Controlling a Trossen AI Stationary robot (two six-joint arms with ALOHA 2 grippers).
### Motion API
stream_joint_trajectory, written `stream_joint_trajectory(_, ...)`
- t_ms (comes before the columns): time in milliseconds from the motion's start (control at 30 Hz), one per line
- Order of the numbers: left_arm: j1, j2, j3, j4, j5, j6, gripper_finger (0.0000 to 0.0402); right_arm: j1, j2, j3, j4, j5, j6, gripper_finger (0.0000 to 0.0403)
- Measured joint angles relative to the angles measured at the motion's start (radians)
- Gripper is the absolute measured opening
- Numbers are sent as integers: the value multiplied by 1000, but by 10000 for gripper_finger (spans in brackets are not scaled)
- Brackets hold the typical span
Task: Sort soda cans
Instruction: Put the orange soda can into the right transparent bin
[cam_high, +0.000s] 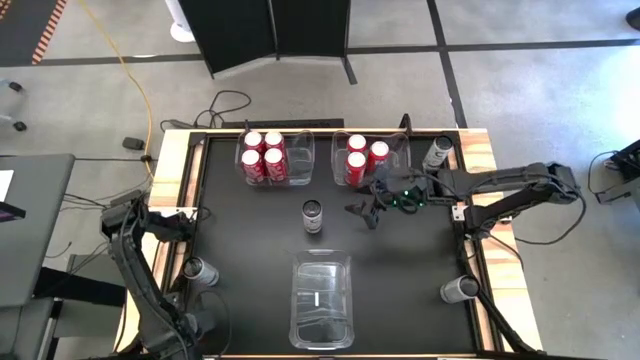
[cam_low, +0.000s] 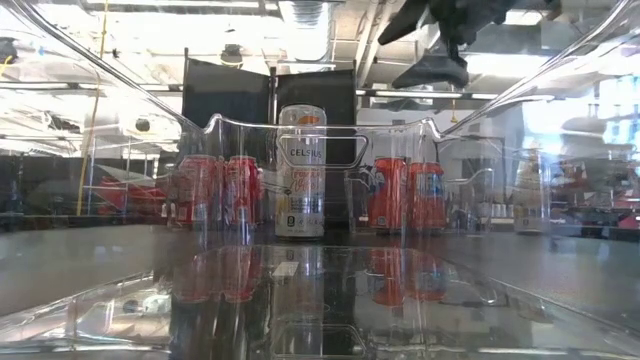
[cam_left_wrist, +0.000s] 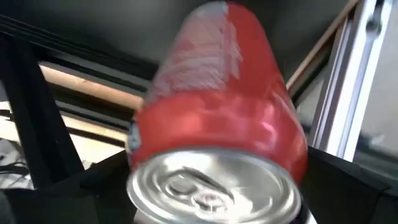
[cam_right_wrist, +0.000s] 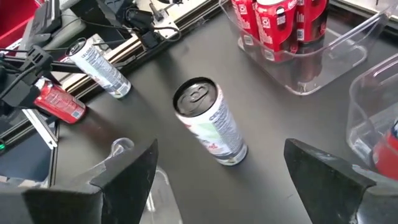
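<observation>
Black mat (cam_high: 250, 240) had open room mid-table; wooden rim (cam_high: 170, 160) ran round it. Room behind: dark panels, grey floor, cables.

- 3 clear bins: back-left bin (cam_high: 300, 150) held 4 red cans (cam_high: 264, 157), back-right bin (cam_high: 398, 150) held 3 red cans (cam_high: 358, 157), near bin (cam_high: 322, 297) held no cans.
- Silver can (cam_high: 313, 216) stood upright on the mat, centre, apart from all bins.
- 3 more silver cans sat at the rim: back-right (cam_high: 437, 152), front-right (cam_high: 460, 290), front-left (cam_high: 200, 270).
- Right gripper (cam_high: 368, 211) hung above the mat just right of the centre can, fingers (cam_right_wrist: 118, 177) spread wide, holding nothing; can lay between and ahead of them.
- Left gripper (cam_right_wrist: 25, 78) was over the table's front-left corner, jaws wide around a red can (cam_left_wrist: 217, 118).
</observation>
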Motion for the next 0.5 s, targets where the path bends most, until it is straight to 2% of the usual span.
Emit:
stream_joint_trajectory(267,1,0,0,38,-106,-111,333,63,0,0,0,69,53,364)
stream_joint_trajectory(500,12,-1,0,49,-108,-183,301,63,0,0,1,69,55,364)
